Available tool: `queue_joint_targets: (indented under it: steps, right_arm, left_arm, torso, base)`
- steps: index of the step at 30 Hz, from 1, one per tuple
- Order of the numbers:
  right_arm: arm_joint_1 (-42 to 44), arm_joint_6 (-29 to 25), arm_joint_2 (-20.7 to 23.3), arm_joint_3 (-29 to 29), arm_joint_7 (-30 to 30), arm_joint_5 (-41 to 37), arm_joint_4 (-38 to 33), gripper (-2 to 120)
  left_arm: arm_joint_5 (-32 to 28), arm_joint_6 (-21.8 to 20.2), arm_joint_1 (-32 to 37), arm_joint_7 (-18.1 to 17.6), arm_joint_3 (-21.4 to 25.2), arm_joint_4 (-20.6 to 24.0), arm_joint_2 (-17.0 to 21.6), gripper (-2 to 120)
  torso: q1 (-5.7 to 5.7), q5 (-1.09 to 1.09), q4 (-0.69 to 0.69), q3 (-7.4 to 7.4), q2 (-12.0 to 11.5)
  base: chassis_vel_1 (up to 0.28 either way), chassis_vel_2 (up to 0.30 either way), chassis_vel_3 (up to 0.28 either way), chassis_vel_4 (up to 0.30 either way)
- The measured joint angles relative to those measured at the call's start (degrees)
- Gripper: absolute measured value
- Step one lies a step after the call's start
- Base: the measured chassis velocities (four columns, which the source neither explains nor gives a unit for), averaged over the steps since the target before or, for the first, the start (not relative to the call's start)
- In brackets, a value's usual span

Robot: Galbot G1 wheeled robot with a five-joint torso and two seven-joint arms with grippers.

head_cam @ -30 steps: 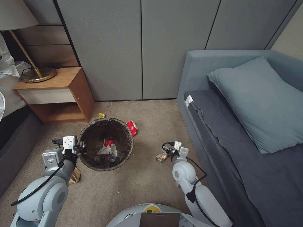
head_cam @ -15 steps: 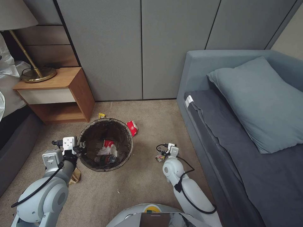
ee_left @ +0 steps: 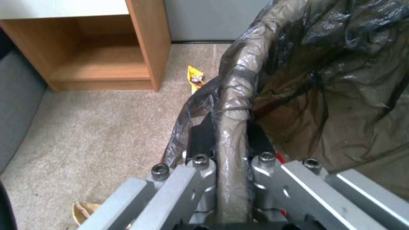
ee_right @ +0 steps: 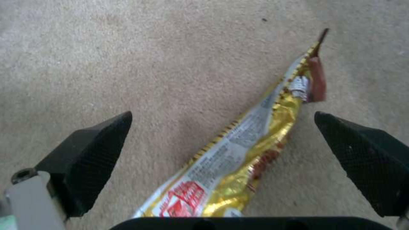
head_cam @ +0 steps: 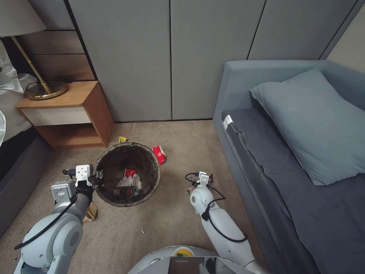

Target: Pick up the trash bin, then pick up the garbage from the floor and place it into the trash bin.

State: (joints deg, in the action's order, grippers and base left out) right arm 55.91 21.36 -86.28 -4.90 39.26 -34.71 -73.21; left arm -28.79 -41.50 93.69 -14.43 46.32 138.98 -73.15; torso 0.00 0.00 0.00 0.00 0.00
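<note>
Right gripper has shifted toward 9 o'clock, fingers spread either side of gold wrapper on carpet; left gripper clenched on bin rim at 9 o'clock.

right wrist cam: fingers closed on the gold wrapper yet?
No. The right gripper fingers stand wide apart on either side of the gold wrapper, which lies on the carpet untouched between them.
</note>
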Motion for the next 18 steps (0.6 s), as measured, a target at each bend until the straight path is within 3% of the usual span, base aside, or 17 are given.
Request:
queue_joint_targets:
  steps: [9,18]
  right_arm:
    - [-2.16,-0.06,-0.96,1.25,0.84,0.92,5.84,100]
    - [-2.15,0.12,-0.85,0.66,1.24,0.92,7.12,100]
  left_arm:
    - [0.06,0.03,-0.15,0.07,-0.05,-0.35,-0.14,3]
    - [0.19,0.04,0.11,0.09,-0.04,-0.29,-0.07,3]
  torso:
    - [0.0,0.0,0.0,0.0,0.0]
    - [0.0,0.01,0.0,0.0,0.0]
  base:
    - [0.0,0.0,0.0,0.0]
    - [0.0,0.0,0.0,0.0]
